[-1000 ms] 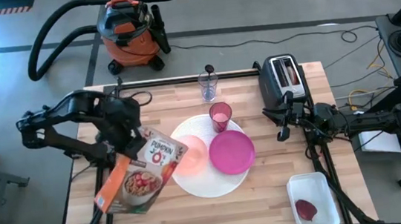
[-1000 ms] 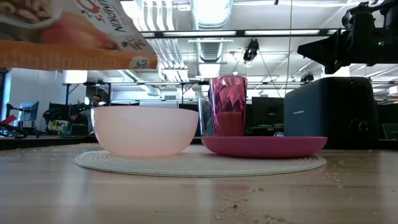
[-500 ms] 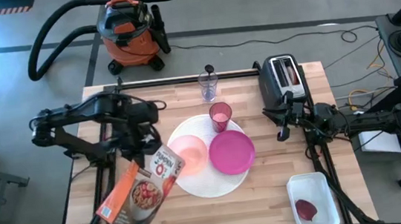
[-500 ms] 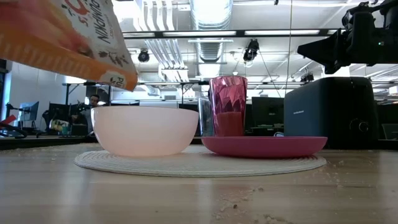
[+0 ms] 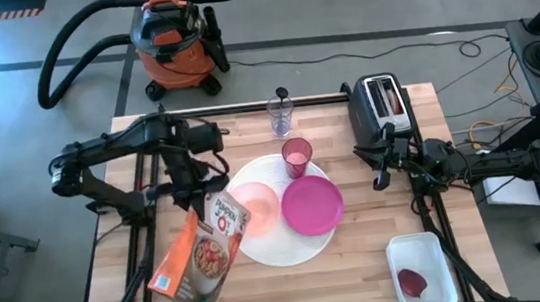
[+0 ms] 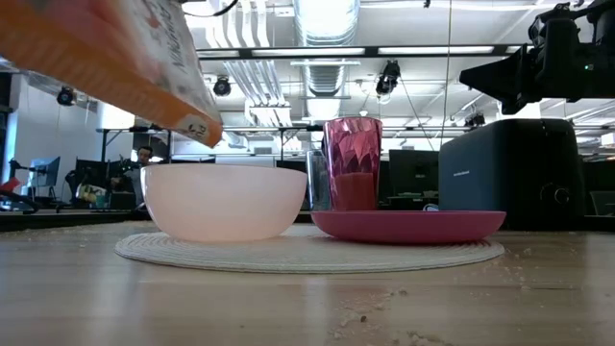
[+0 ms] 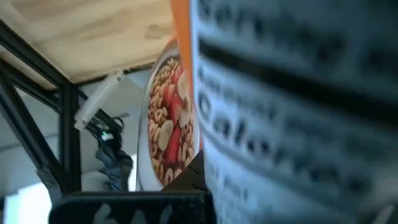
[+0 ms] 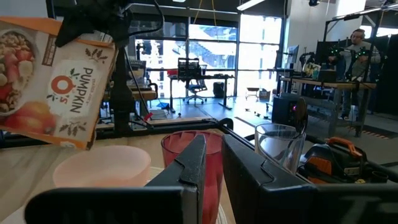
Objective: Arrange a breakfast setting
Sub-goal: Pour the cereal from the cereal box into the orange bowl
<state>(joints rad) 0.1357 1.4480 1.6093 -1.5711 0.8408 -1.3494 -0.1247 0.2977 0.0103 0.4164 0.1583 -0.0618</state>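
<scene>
Gripping a cereal box (image 5: 199,261) with its fingers closed tight on it, the left gripper (image 5: 195,201) hangs above the table (image 5: 362,262), just to the left of the pale pink bowl (image 5: 254,204). Its box tilts steeply, the upper corner close over the bowl's left rim and the rest slanting away toward the table's near left edge; from the low view that orange corner (image 6: 197,123) sits just above the bowl (image 6: 224,201) without touching it. That bowl rests on the left half of the large white round placemat (image 5: 281,250), and the smaller magenta plate (image 5: 312,206) lies on the right half, beside the bowl. A translucent pink cup (image 5: 297,155) stands upright at the white placemat's far edge, with the clear glass (image 5: 281,120) farther back near the table's rear edge. Off to the right, the right gripper (image 5: 381,174) waits near the toaster (image 5: 382,105), its fingers nearly together and holding nothing.
</scene>
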